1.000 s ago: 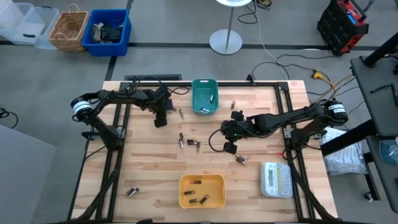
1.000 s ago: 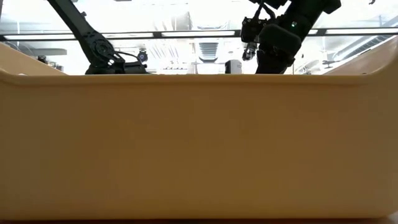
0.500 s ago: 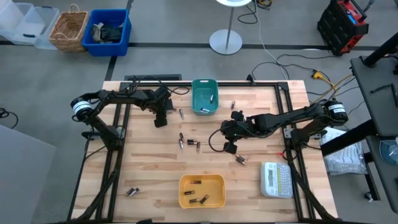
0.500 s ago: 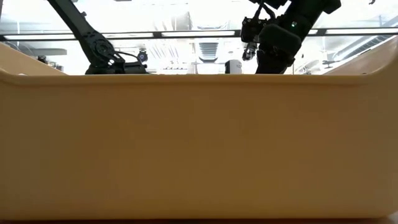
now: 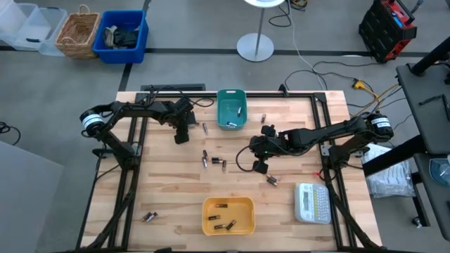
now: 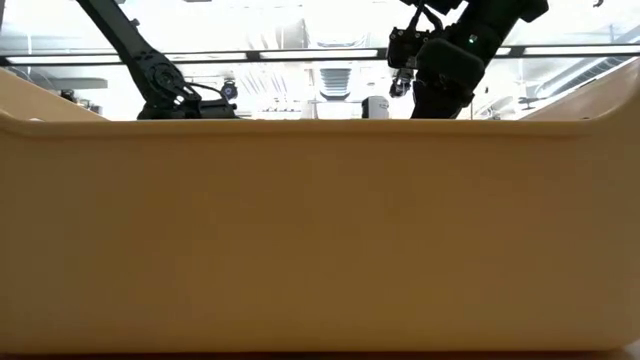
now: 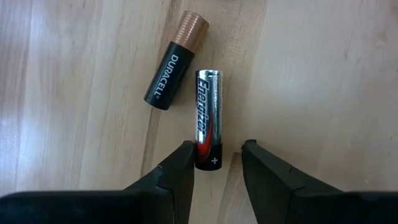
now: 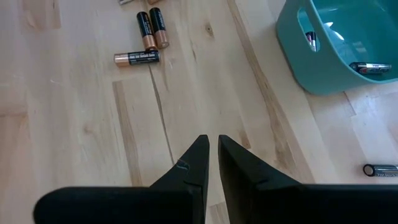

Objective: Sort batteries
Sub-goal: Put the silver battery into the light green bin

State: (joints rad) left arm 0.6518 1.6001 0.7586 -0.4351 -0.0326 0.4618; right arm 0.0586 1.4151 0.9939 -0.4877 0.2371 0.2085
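left gripper: fingers apart, low over table, left of centre in high view | silver battery lies with its plus end between the fingertips; copper-topped battery just beyond, angled | right gripper: fingers nearly together, empty, mid-frame | teal bin holds batteries, upper centre

Upper middle of the left wrist picture: the black-and-copper battery reads "DURACELL" in white along its black body. Right beside it, the silver battery carries "Energizer" down its side, with a white "+" on its black end.
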